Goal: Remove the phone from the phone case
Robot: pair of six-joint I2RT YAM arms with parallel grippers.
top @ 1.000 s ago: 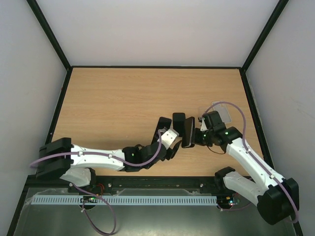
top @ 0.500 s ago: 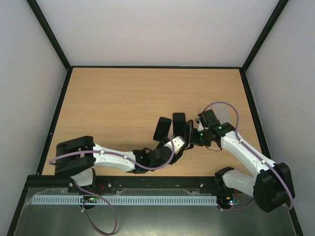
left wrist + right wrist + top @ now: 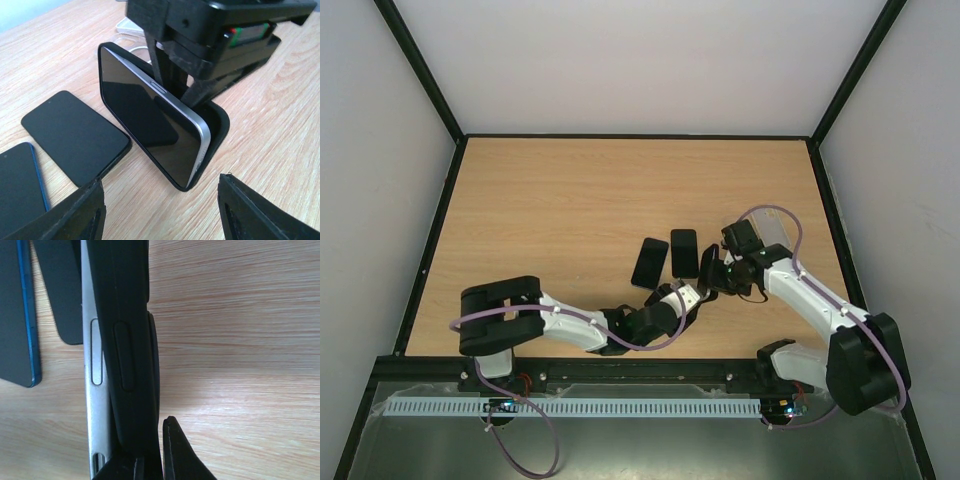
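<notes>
Right gripper [image 3: 150,457] pinched phone case [image 3: 218,125] rim; left gripper [image 3: 162,205], spread, needed to clamp phone [image 3: 145,125] squarely and peel it frame-left.

The left arm [image 3: 570,325] and right arm [image 3: 815,300] stretched low over the table [image 3: 570,200] and met right of centre. The left gripper [image 3: 698,290] and right gripper [image 3: 717,274] sat close together at the dark case [image 3: 707,262], which stood on edge. Their jaws could not be made out from above. A phone [image 3: 650,262] lay flat and tilted, with a second phone [image 3: 684,253] just beside it, both left of the case. A clear shell [image 3: 779,232] lay behind the right arm.
</notes>
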